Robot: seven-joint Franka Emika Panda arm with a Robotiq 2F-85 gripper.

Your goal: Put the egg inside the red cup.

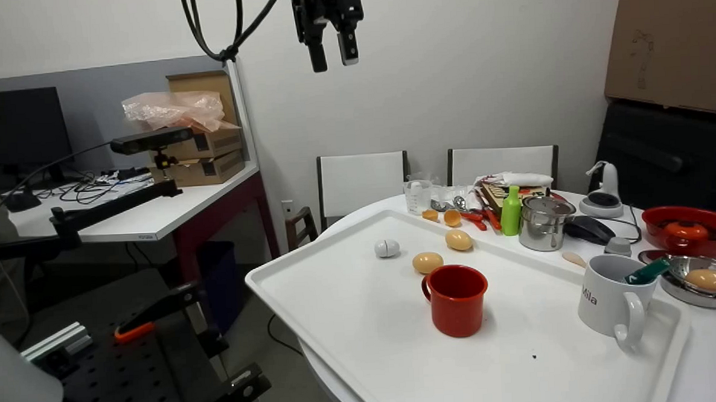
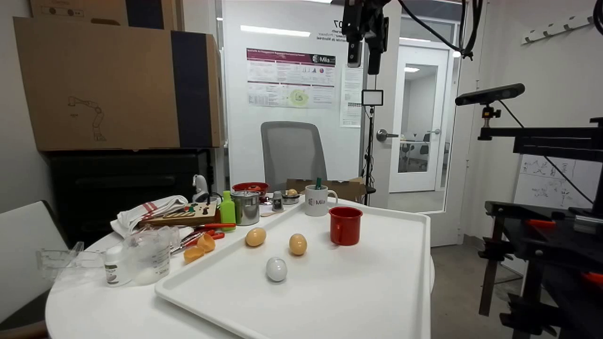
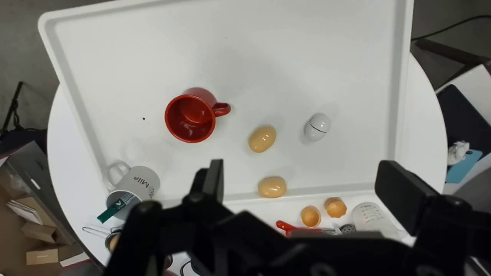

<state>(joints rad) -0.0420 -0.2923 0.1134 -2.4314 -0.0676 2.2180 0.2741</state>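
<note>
The red cup (image 1: 457, 310) stands upright on the white tray (image 1: 356, 304); its handle shows in both exterior views (image 2: 345, 231) and the wrist view (image 3: 191, 119), where the inside looks empty. A brown egg (image 1: 427, 262) lies beside the cup, also seen in the wrist view (image 3: 262, 138). Another brown egg (image 1: 459, 240) lies near the tray's edge, also in the wrist view (image 3: 272, 187). A white egg (image 1: 387, 248) with a dark seam lies farther from the cup (image 3: 318, 127). My gripper (image 1: 334, 63) is open and empty, high above the tray, also in an exterior view (image 2: 364, 67).
A white mug (image 1: 607, 305) holding a green marker stands on the tray. Beside the tray are eggshell halves (image 1: 452, 218), a green bottle (image 1: 511, 212), a steel pot (image 1: 541, 224), a red bowl (image 1: 692, 244) and a small pan holding a brown egg (image 1: 711, 280).
</note>
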